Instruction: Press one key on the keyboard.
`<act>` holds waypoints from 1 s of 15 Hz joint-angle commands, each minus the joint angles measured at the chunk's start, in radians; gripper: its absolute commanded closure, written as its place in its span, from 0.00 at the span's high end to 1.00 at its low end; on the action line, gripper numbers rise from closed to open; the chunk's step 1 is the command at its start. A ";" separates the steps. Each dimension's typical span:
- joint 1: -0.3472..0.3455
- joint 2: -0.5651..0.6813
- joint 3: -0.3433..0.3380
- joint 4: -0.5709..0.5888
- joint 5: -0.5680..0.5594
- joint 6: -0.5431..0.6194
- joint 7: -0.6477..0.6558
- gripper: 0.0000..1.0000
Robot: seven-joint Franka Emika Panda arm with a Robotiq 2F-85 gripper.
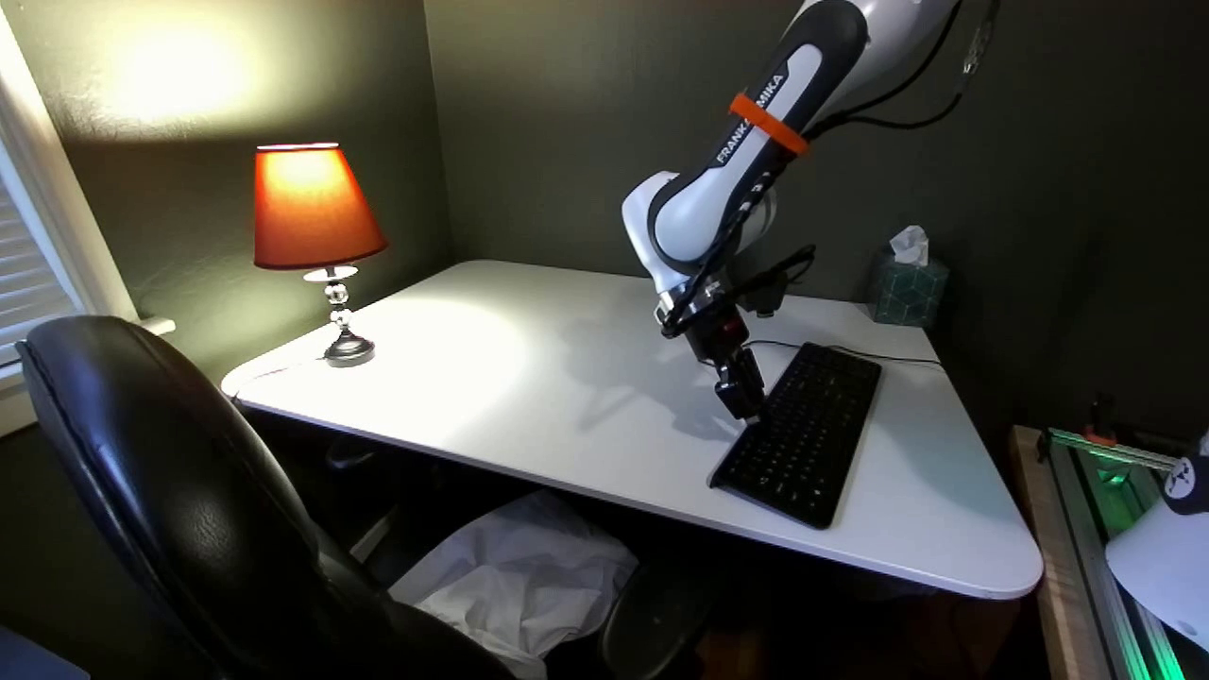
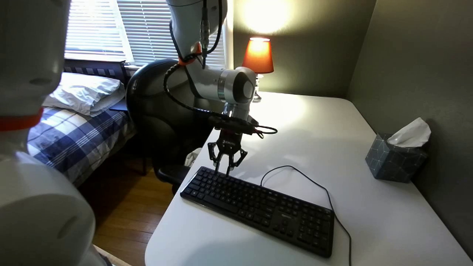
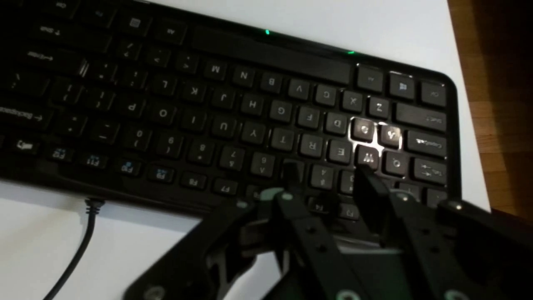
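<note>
The flat black keyboard lies on the white table; in an exterior view its full length shows. My gripper points down at its far edge, near the end by the table's front edge. In the wrist view the keys appear upside down. There the gripper has its two fingers apart with nothing between them. One fingertip is over the 5 key's place in the number row, the other over the 3 and W keys. I cannot tell whether a fingertip touches a key.
A thin black cable runs from the keyboard's far edge. A tissue box stands by the wall. A lit red lamp stands at the table's far end. A black chair is at the front edge of the table.
</note>
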State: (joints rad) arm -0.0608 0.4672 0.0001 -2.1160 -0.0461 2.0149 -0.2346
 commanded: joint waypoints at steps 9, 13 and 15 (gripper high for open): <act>-0.004 -0.124 0.004 -0.102 0.018 0.027 0.004 1.00; -0.003 -0.165 0.003 -0.133 0.022 0.038 0.005 1.00; -0.002 -0.186 0.002 -0.150 0.022 0.046 0.007 1.00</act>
State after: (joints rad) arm -0.0610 0.3370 0.0000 -2.2038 -0.0431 2.0201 -0.2346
